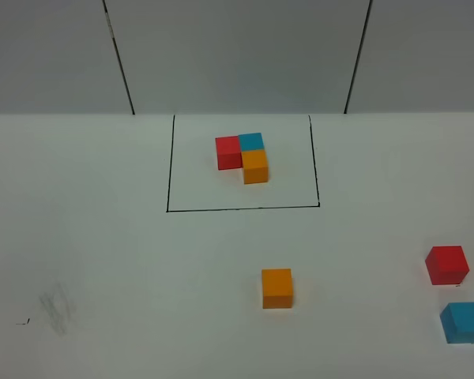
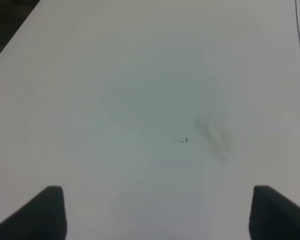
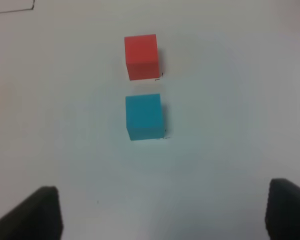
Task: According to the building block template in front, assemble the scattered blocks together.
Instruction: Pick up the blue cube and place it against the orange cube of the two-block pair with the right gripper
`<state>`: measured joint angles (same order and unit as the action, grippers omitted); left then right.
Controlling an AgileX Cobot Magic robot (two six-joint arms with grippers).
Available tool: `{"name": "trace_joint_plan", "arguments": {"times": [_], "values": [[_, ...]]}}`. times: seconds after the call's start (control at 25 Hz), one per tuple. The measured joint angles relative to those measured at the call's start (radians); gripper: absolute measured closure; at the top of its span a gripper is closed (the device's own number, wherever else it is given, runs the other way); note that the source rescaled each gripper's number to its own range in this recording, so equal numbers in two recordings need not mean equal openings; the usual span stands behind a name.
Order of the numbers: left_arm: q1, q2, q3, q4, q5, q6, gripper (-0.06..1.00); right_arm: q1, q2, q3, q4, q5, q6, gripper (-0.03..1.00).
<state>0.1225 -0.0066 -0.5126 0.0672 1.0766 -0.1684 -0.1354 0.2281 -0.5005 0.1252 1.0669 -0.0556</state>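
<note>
**State at outset: nothing is assembled yet.** You see 1 building block template (image 1: 245, 156), an L of 3 joined cubes (red, blue, orange). It sits inside 1 black outline (image 1: 241, 209) at the far middle of the table (image 1: 103, 253). Loose and apart from it lie 1 orange cube (image 1: 277, 287) near the centre, and 1 red cube (image 1: 446, 264) and 1 blue cube (image 1: 464, 322) close together at the right. The right gripper (image 3: 162, 200) hangs near those 2, jaws wide and empty. The left gripper (image 2: 157, 200) is equally wide and holds nothing. All 3 cubes remain to be joined.

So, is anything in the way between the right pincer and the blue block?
No, nothing visible. Only bare table lies between the open right pincer and the blue block; the red block sits just beyond it, apart.
</note>
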Motion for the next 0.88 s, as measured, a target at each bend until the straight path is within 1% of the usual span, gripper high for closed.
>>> {"name": "trace_joint_plan", "arguments": {"times": [0.16, 0.28, 0.48, 0.88], "values": [[0.000, 0.000, 0.000, 0.000, 0.000, 0.000, 0.10, 0.000, 0.025, -0.003, 0.001, 0.007, -0.010, 0.10], [0.000, 0.000, 0.000, 0.000, 0.000, 0.000, 0.10, 0.000, 0.051, -0.019, 0.009, 0.039, -0.041, 0.10], [0.000, 0.000, 0.000, 0.000, 0.000, 0.000, 0.10, 0.000, 0.110, -0.058, 0.012, 0.140, -0.093, 0.10], [0.000, 0.000, 0.000, 0.000, 0.000, 0.000, 0.10, 0.000, 0.125, -0.085, 0.024, 0.154, -0.116, 0.10]]}}
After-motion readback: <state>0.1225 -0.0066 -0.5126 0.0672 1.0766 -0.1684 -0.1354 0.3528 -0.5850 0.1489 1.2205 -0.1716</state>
